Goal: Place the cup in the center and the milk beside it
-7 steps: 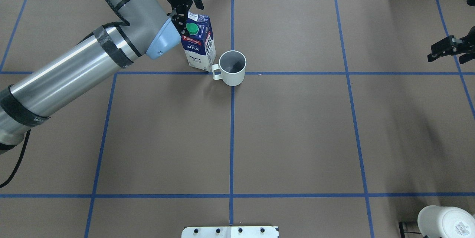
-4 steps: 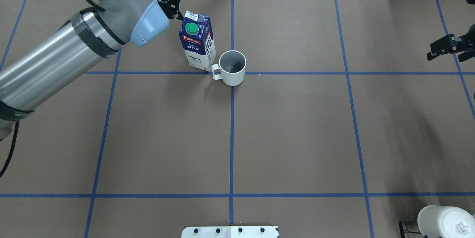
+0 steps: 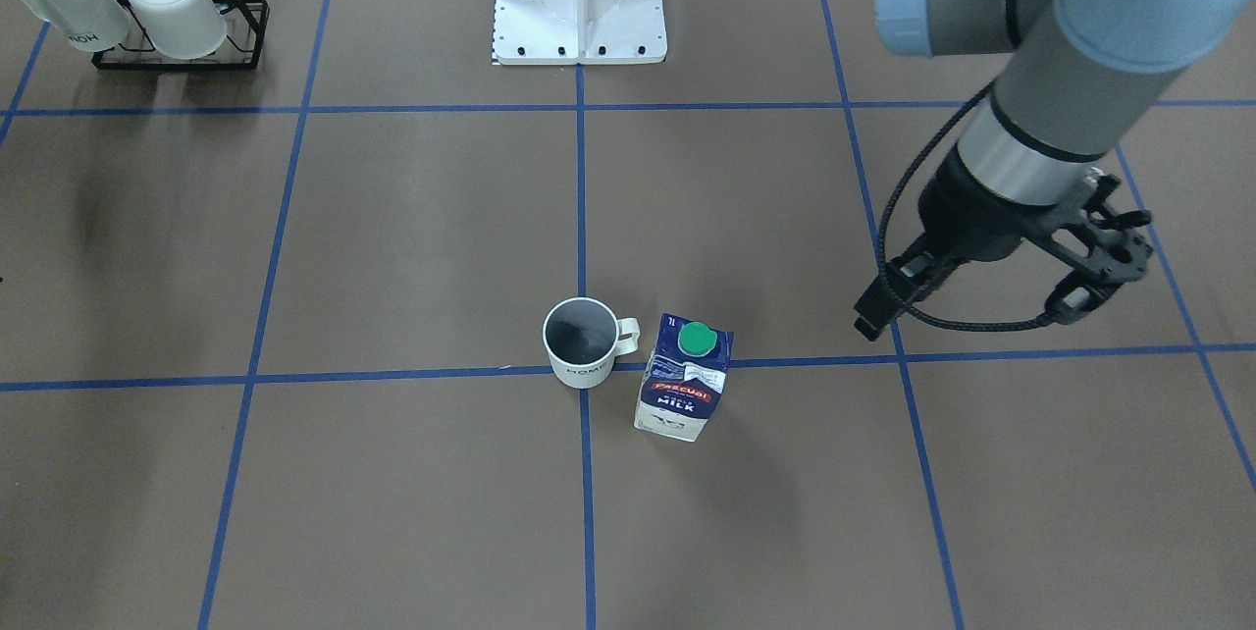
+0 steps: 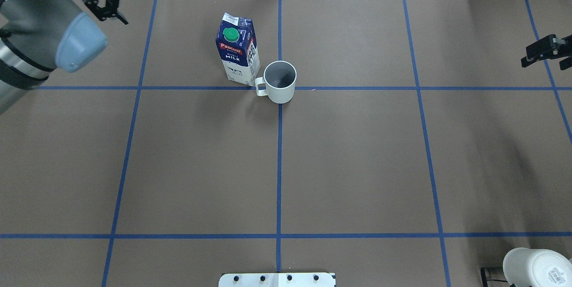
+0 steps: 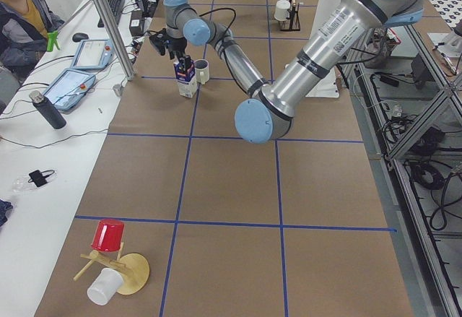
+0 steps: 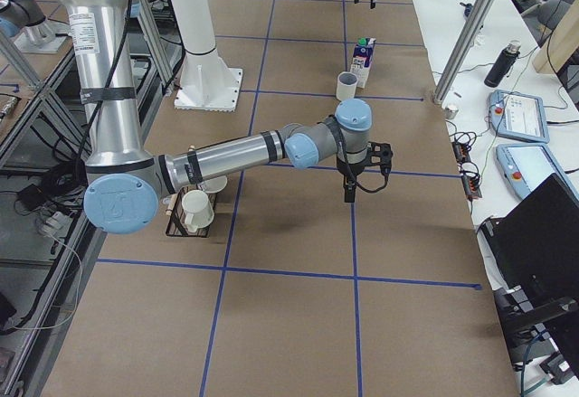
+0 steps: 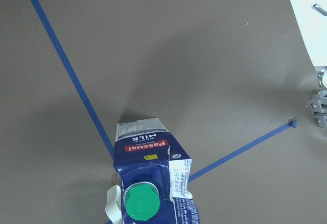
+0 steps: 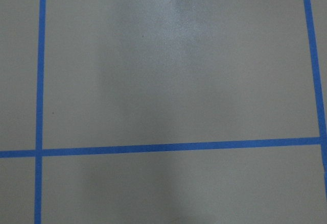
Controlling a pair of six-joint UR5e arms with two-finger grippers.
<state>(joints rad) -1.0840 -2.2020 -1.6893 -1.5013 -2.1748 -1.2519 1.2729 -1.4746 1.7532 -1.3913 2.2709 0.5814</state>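
Note:
The cup (image 4: 279, 82), a white mug with a dark inside, stands upright where the blue tape lines cross; it also shows in the front view (image 3: 579, 343). The milk (image 4: 238, 52), a dark-blue carton with a green cap, stands upright right beside the cup's handle. It also shows in the front view (image 3: 684, 390) and from above in the left wrist view (image 7: 153, 183). My left gripper (image 4: 144, 10) is open and empty, raised well to the left of the milk. My right gripper (image 4: 545, 64) is open and empty at the table's far right.
A black rack (image 3: 235, 41) with two other white mugs stands near the robot's base plate (image 3: 579, 2); one of these mugs (image 4: 536, 267) shows at the overhead view's bottom right. A red cup (image 5: 108, 235) on a wooden stand sits at the table's left end.
My left gripper has drawn away from the milk, up and far to the left; the milk stands free. My right gripper has drifted slightly outward. Cup and milk have not moved.

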